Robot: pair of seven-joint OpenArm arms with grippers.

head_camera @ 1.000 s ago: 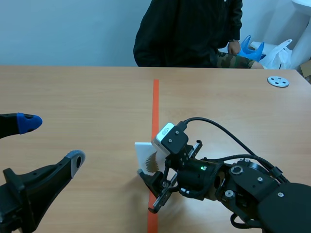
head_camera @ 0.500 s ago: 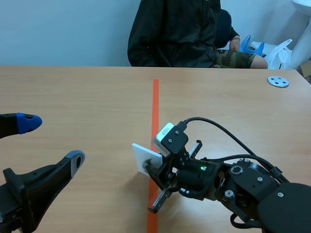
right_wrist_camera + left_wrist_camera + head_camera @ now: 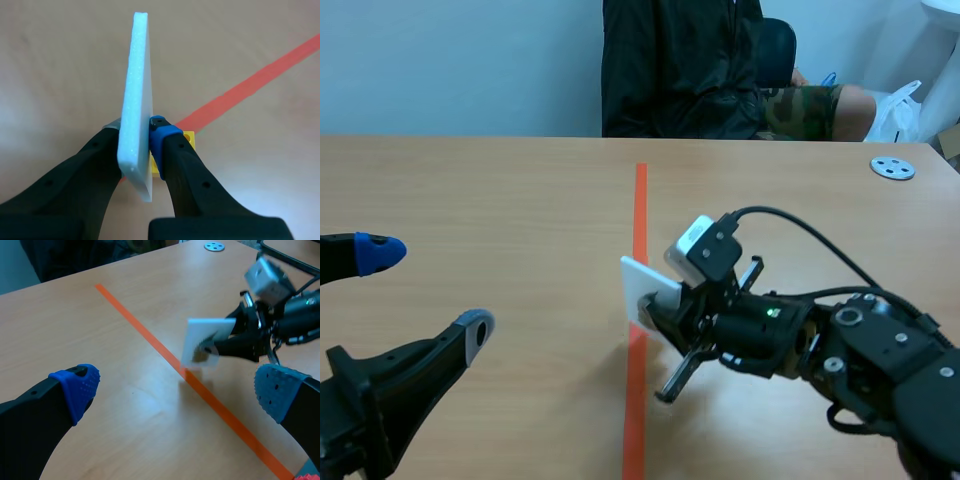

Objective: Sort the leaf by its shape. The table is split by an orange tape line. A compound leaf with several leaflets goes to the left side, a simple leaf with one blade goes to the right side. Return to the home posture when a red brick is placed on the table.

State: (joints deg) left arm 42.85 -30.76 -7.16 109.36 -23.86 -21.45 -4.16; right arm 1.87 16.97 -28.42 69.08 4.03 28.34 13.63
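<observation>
A white foam card [image 3: 643, 287] with a dark leaf picture [image 3: 204, 348] hangs upright just above the orange tape line [image 3: 640, 200]. My right gripper [image 3: 658, 312] is shut on its lower edge, the card [image 3: 136, 95] pressed between both pads. Its fingers cover part of the leaf, so I cannot tell its shape. A small yellow block [image 3: 188, 137] shows just behind the blue pad, under the card. My left gripper [image 3: 425, 290] stands open on the table's left side, well apart from the card [image 3: 209, 330], nothing between its fingers [image 3: 75, 385].
A person in a dark jacket [image 3: 680, 70] sits across the table. A grey disc [image 3: 892, 167] lies at the far right, with a white bag [image 3: 900, 110] beyond the table edge. Bare wood lies on both sides of the tape.
The right gripper closed on the card, lifted it off the table and carried it up and slightly right, over the tape line. The person shifted in the seat. The left arm has not moved.
</observation>
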